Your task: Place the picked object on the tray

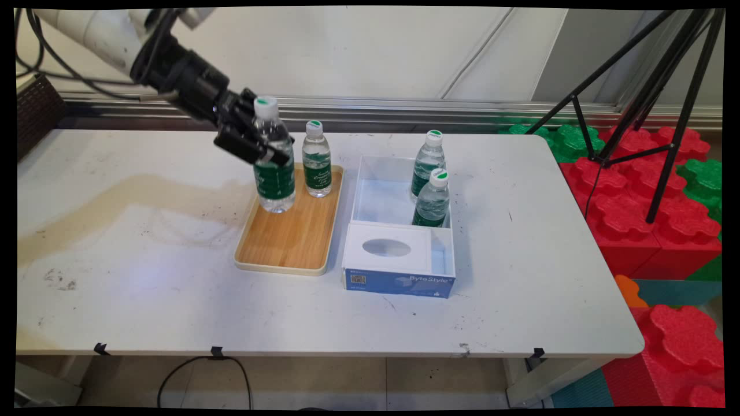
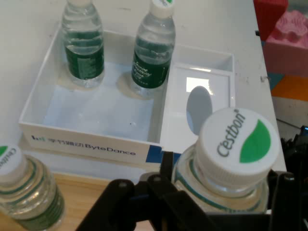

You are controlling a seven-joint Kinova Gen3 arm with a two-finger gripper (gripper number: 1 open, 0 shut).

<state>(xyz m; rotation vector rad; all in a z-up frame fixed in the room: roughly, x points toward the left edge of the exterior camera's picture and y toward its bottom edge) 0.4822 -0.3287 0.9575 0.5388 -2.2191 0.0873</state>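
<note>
Claw [image 1: 257, 144]: clamped round the nearer bottle's [image 1: 274, 167] neck.
Tray [image 1: 289, 242]: wooden, below that and carrying a second bottle [image 1: 317, 164].
Box [image 1: 399, 231]: white, two more bottles inside.

white arm [image 1: 95, 29], blk tool [image 1: 254, 147], blk cables [image 1: 40, 52]

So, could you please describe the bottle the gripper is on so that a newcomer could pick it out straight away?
Look at the wooden tray left of the white box on the table. One water bottle stands at the tray's far end; another is held above the tray. It is the left bottle, whose neck sits between the fingers of the black gripper; the other bottle stands free beside it.
</note>
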